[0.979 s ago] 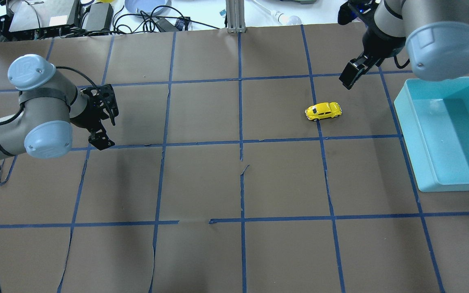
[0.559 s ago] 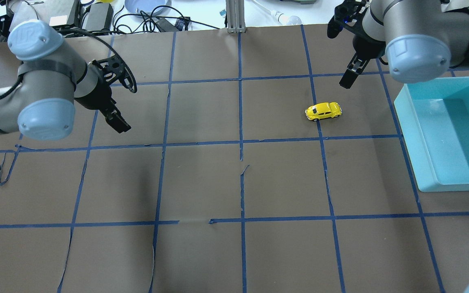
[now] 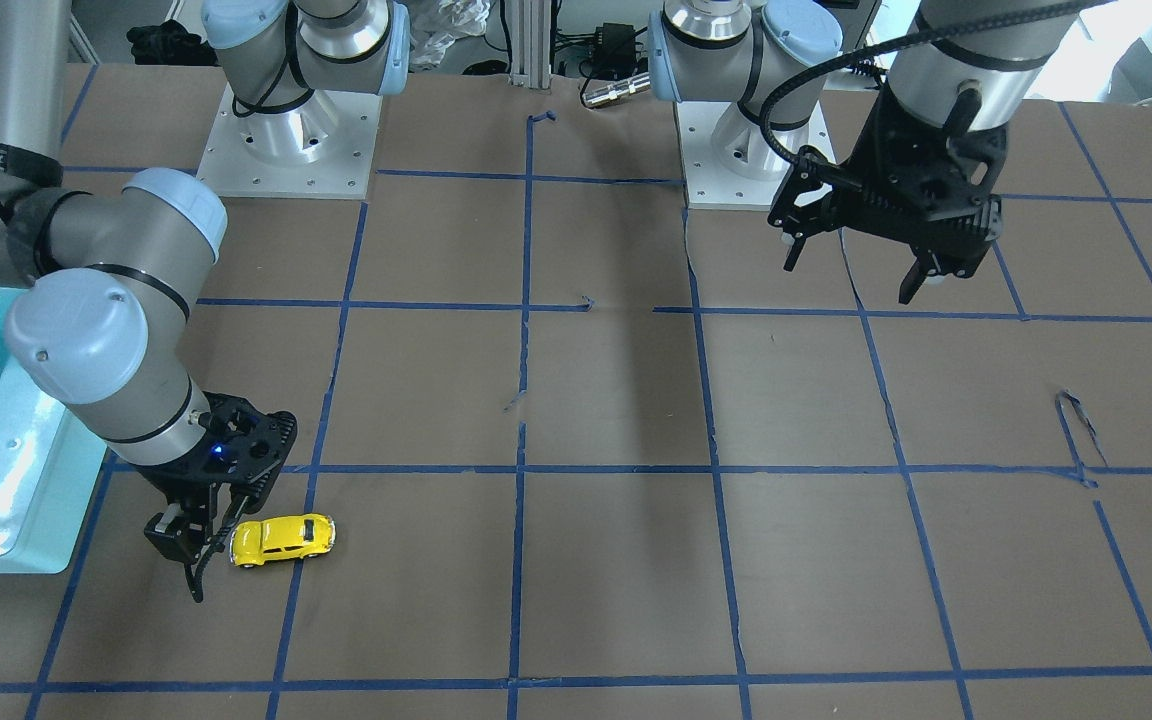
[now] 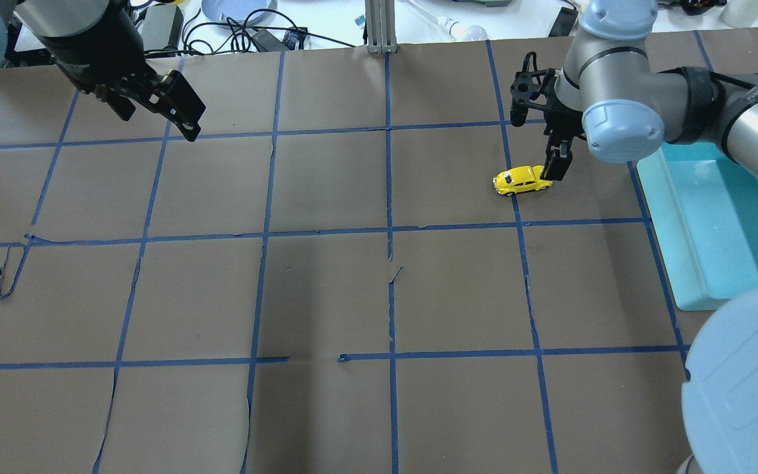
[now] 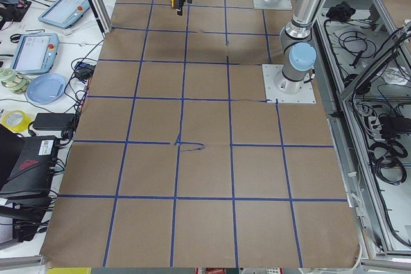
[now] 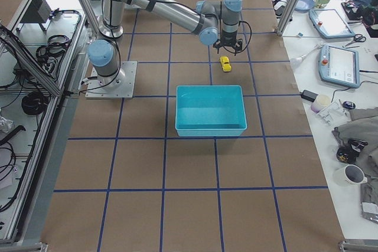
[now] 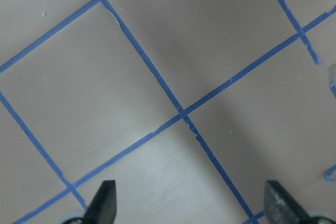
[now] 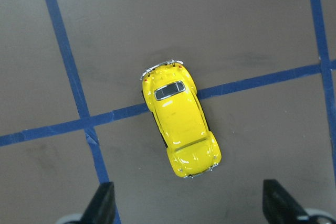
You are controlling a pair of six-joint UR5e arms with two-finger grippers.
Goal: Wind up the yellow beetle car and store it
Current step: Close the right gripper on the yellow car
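Observation:
The yellow beetle car point(image 4: 522, 180) stands on its wheels on the brown paper, on a blue tape line right of centre. It also shows in the front view point(image 3: 282, 539) and the right side view point(image 6: 225, 63). My right gripper point(image 4: 555, 166) is open and empty, hovering just beside the car's end that faces the bin. In the right wrist view the car point(image 8: 180, 127) lies lengthwise just ahead of the gap between the spread fingertips point(image 8: 103, 203). My left gripper point(image 4: 155, 117) is open and empty, raised over the far left of the table, far from the car.
A light-blue bin point(image 4: 675, 217) stands at the right edge, a short way from the car, and looks empty point(image 6: 210, 110). The tape lines point(image 4: 392, 273) have small gaps and loose ends. Cables and equipment point(image 4: 155, 26) lie beyond the far edge.
My right gripper has come down and toward the car, now right beside it. My left arm has swung up and back toward the far left. The car has not moved.

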